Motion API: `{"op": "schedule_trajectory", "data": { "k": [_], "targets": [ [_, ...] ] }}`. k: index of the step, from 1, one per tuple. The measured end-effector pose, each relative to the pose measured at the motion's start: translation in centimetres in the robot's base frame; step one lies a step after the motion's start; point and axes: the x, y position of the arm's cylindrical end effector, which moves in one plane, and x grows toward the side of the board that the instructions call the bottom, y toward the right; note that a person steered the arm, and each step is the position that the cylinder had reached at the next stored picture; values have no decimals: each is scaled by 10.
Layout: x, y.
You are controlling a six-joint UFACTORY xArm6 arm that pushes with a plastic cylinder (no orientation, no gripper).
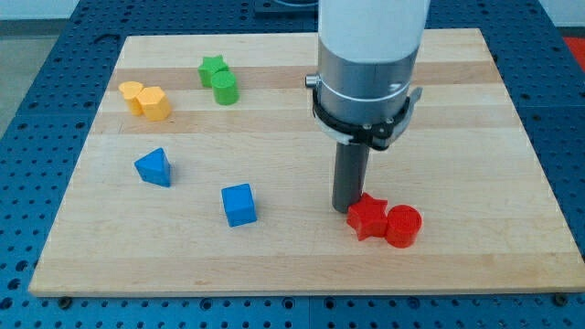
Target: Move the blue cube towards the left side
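Observation:
The blue cube (pixel 239 204) lies on the wooden board (pixel 457 100), left of centre near the view's bottom. My tip (pixel 345 208) stands to the cube's right, well apart from it, touching or nearly touching the left side of a red star block (pixel 367 217). A blue triangular block (pixel 154 167) lies to the left of the cube and a little higher in the view.
A red cylinder (pixel 403 226) sits against the star's right side. A green star-shaped block (pixel 212 69) and a green cylinder (pixel 225 89) lie at the top left. Two yellow blocks (pixel 146 99) sit together further left. The arm's white and grey body (pixel 367 64) hangs over the board's upper middle.

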Motion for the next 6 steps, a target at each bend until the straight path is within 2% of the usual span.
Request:
{"op": "schedule_trajectory", "data": {
  "k": [2, 3, 4, 5, 6],
  "targets": [
    [6, -84],
    [23, -106],
    [23, -167],
    [-7, -242],
    [-12, -247]
  ]
}}
